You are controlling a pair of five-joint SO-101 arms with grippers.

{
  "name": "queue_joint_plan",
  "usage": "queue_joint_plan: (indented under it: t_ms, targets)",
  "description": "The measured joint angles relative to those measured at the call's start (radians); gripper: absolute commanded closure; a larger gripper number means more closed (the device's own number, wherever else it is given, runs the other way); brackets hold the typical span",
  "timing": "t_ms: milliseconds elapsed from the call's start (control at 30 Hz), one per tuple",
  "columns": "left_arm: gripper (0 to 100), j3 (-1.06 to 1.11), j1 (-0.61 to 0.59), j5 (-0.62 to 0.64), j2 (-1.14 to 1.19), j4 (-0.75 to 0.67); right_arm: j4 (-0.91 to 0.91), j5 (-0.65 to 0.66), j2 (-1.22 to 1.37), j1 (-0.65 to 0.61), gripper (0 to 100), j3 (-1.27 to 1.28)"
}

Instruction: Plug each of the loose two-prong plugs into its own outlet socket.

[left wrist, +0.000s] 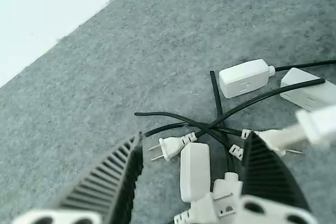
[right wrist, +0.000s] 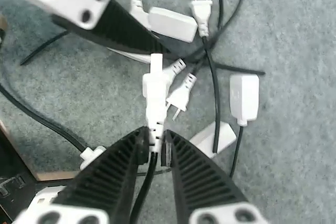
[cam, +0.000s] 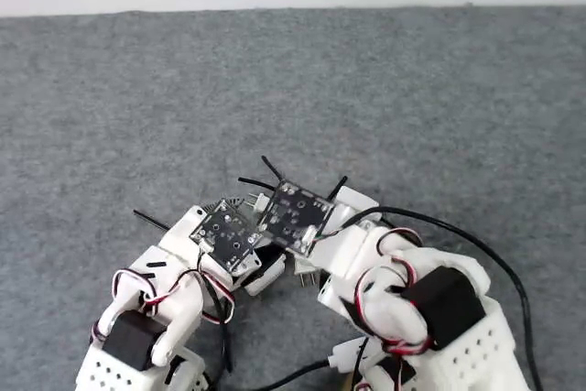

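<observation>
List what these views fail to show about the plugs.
High view: the arms' black camera boards cover most white two-prong plugs and white socket blocks.
Left wrist view: one white plug body is blurred; another socket block is cut by the edge.
Right wrist view: the right gripper clamps a white plug; its prongs indiscernible.

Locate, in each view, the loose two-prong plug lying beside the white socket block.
High view: it probably lies beneath the two wrist boards.
Left wrist view: plug just ahead of the open left gripper, beside the socket block.
Right wrist view: plug beyond the held white connector in the right gripper, beside that block.
Shared landmark: the crossing black cords.
</observation>
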Motion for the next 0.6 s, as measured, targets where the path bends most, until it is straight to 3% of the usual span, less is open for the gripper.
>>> queue_joint_plan:
  t_ms: [133,400,600]
  targets:
    - [70,0.0,-0.002,0.005,0.0,0.0,0.0,0.044,0.0,0.11,99.1,0.037]
    - [70,0.0,-0.058,0.005,0.0,-0.031,0.0,0.175,0.0,0.446,99.1,0.061]
    - [70,0.057,-0.15,0.043,0.0,-0.14,0.0,0.221,0.002,0.488,99.1,0.172]
